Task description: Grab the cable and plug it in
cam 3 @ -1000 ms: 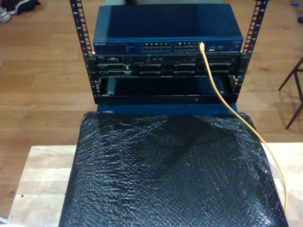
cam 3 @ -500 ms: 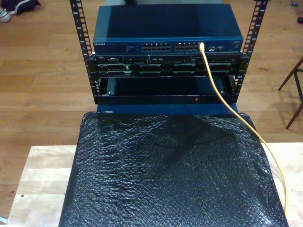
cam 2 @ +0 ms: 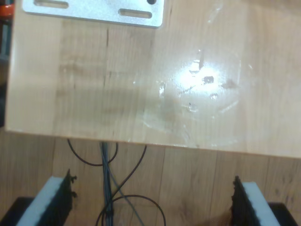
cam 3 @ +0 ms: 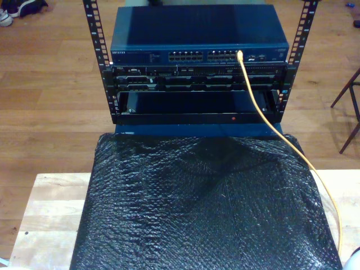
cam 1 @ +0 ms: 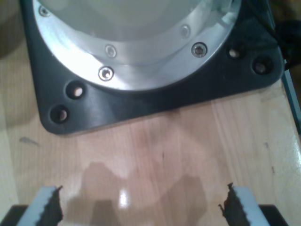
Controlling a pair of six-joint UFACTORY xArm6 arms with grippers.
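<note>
The yellow-orange cable [cam 3: 256, 104] runs from a port on the blue network switch [cam 3: 199, 34] down across the rack front and along the black sheet toward the exterior view's lower right. Its tip [cam 3: 240, 54] sits in the switch's port row. My first gripper [cam 1: 143, 207] is open over bare wood, close to a black base plate [cam 1: 141, 103], with nothing between its fingers [cam 1: 47, 207]. My second gripper [cam 2: 153, 200] is open above a wooden table edge [cam 2: 94, 136], also holding nothing.
A black bubble-wrap sheet [cam 3: 202, 202] covers the wooden table [cam 3: 50, 214] in front of the rack [cam 3: 112, 95]. A metal bracket [cam 2: 94, 12] lies on the wood. Thin dark wires [cam 2: 110, 188] hang below the table edge. Chair legs [cam 3: 351, 107] stand at the exterior view's right.
A pale shape has come into the exterior view's lower right corner. The cable, switch and sheet have not moved.
</note>
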